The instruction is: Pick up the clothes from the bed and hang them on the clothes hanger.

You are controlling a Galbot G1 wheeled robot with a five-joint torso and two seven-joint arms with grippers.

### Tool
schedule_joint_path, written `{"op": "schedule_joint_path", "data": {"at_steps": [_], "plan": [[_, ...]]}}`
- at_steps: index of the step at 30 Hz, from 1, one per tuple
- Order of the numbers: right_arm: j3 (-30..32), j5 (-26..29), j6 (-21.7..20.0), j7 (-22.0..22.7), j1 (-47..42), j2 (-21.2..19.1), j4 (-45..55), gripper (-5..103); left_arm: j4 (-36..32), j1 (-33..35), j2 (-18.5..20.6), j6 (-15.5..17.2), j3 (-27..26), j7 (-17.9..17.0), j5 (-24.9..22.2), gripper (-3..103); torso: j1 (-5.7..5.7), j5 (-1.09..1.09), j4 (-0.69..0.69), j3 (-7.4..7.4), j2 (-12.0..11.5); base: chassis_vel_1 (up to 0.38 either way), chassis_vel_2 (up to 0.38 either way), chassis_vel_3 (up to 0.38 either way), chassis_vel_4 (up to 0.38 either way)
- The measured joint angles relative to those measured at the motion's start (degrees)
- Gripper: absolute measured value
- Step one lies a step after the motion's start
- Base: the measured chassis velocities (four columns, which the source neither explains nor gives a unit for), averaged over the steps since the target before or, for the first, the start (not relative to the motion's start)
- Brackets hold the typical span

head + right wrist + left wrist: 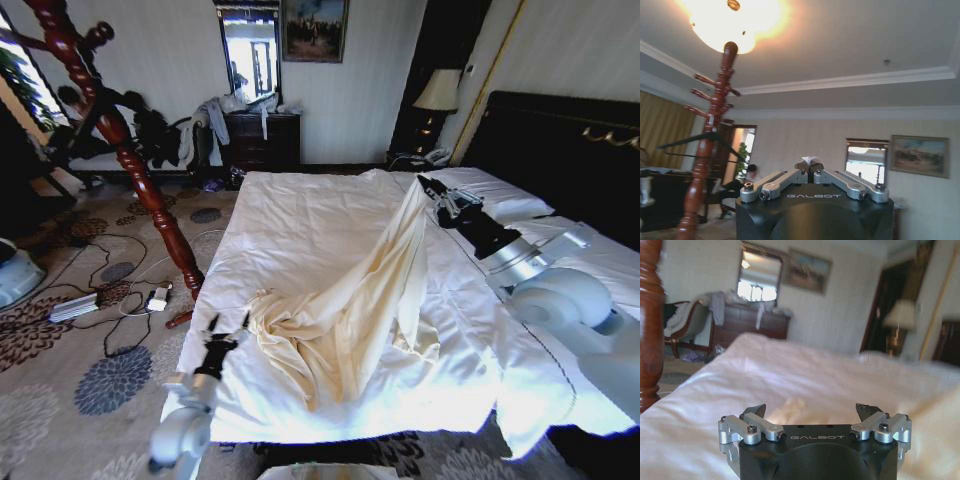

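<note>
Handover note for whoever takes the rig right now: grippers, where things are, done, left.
Right gripper: shut on the clothes, holding one end lifted above the bed; the rest of the garment still trails on the duvet.
Left gripper: open, empty, low at the bed's near left edge beside the heaped part of the garment.
Clothes hanger: black, hanging on the wooden coat stand left of the bed.
Done: garment grasped and partly lifted.
Left: get it fully clear of the bed, carry it over, put it on the hanger.

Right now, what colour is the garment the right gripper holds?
Pale cream-yellow, plain; the clothes show best in the head view.
</note>
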Motion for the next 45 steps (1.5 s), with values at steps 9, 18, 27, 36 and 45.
{"op": "schedule_joint_path", "data": {"at_steps": [9,18,27,36,45], "plan": [[-5.9,-1.5,0.4,-1.4,1.3,-0.5,3.2,0,2.3,-12.5,15.4,10.1,4.3,-1.3,-15.2,100,-0.01,-0.02,0.00,0.01,0.0,0.000,0.000,0.000,0.000],[-5.9,-2.3,0.4,-1.3,1.3,-0.5,2.0,0,7.3,-33.5,22.5,23.2,12.5,-5.2,-30.9,100,0.00,0.01,0.04,0.00,0.0,0.000,0.000,0.000,0.000],[-4.9,-3.0,0.4,-1.2,0.5,-0.1,1.6,0,10.7,-40.3,18.5,33.8,22.9,-15.6,-32.5,100,0.00,0.00,0.03,0.00,0.0,0.000,0.000,0.000,0.000],[-4.9,-4.2,0.3,-1.0,-0.2,0.6,1.6,0,10.8,-37.9,14.5,33.9,25.5,-16.6,-30.0,98,0.00,0.01,0.02,0.00,0.0,0.000,0.000,0.000,0.000],[-5.4,-5.0,0.3,-0.8,-0.1,1.4,1.0,0,11.1,-37.2,14.1,32.6,25.5,-16.0,-29.9,68,0.00,0.01,0.02,0.00,0.0,0.000,0.000,0.000,0.000]]}}
